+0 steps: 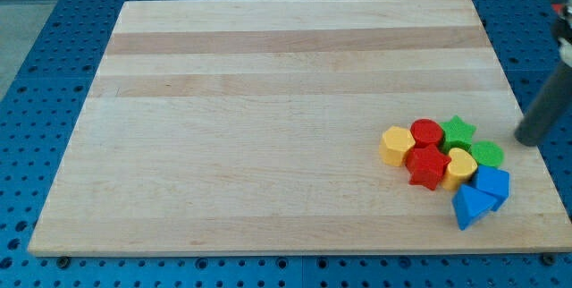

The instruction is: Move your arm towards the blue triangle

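Note:
The blue triangle [470,206] lies at the bottom of a cluster of blocks near the board's lower right. A blue block [492,183] touches it just above and to the right. My tip [525,138] is the lower end of the dark rod at the view's right edge. It stands above and to the right of the cluster, apart from every block, nearest the green round block [487,154].
The cluster also holds a yellow hexagon [396,145], a red round block [426,132], a red star [428,166], a yellow block [460,166] and a green star [458,131]. The wooden board [268,100] lies on a blue perforated table.

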### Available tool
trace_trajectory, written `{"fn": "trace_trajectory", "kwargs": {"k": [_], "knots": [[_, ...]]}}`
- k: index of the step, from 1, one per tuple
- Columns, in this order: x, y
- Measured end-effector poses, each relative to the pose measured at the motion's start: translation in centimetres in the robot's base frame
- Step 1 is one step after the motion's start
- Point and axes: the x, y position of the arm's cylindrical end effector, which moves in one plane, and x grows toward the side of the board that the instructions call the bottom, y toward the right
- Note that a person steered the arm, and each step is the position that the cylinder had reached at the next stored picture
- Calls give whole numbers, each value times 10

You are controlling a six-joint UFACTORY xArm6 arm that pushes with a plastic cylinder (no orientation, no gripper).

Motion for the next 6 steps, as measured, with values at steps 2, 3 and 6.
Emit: {"fn": "trace_trajectory", "kwargs": {"k": [2,3,6], "knots": [[83,6],[115,-5],[112,-69]]}}
